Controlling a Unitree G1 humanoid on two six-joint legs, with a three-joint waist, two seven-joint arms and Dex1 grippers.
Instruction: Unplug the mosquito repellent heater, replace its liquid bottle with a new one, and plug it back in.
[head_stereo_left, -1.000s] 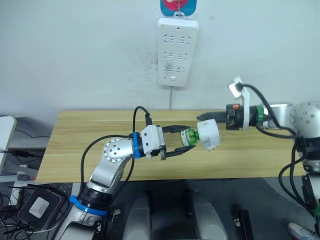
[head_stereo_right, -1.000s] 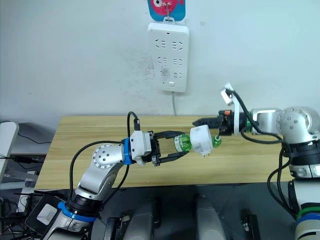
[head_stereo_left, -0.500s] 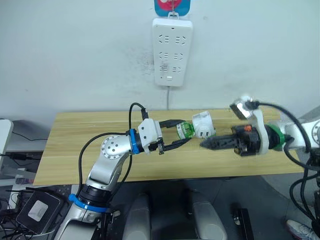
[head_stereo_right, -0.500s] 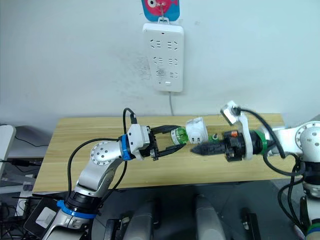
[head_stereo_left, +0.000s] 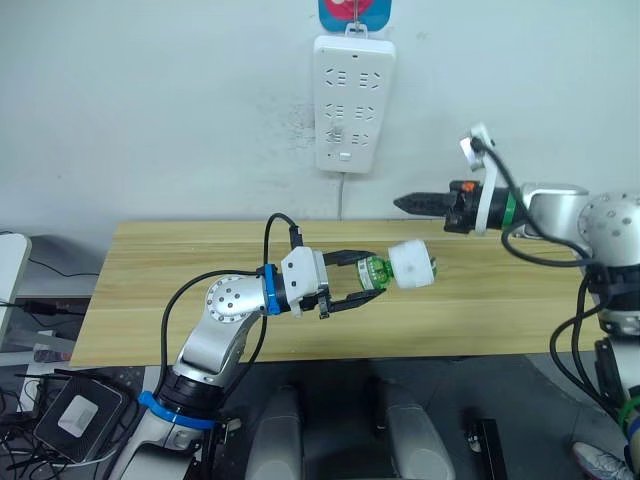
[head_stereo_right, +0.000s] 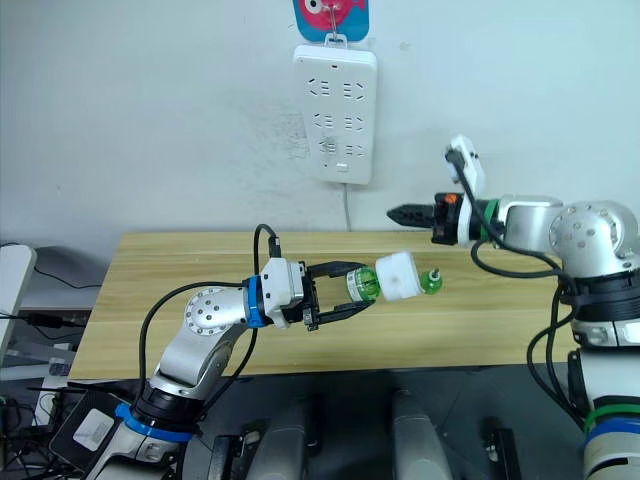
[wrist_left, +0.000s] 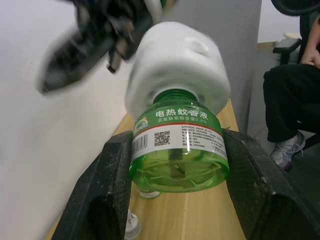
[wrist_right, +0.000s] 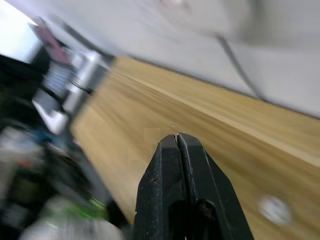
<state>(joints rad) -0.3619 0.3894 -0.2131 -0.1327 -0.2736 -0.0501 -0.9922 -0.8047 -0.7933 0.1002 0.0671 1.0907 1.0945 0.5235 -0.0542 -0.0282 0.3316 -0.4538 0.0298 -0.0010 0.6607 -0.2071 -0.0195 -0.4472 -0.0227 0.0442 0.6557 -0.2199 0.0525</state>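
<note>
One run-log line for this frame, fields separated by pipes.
left end effector: shut on green liquid bottle | heater: on bottle, above table | right end effector: shut, empty, raised | power strip: nothing plugged in

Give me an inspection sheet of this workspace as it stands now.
Surface: wooden table, a second green bottle on it.
Job's things: white heater screwed on green liquid bottle, held above the table.
Clutter: devices and tangled cables left of the table.
Grippers: left gripper shut on the bottle; right gripper shut, holding nothing, raised near the wall.
Cables: black cables along both arms.
Surroundings: white power strip on the wall; seated person.
</note>
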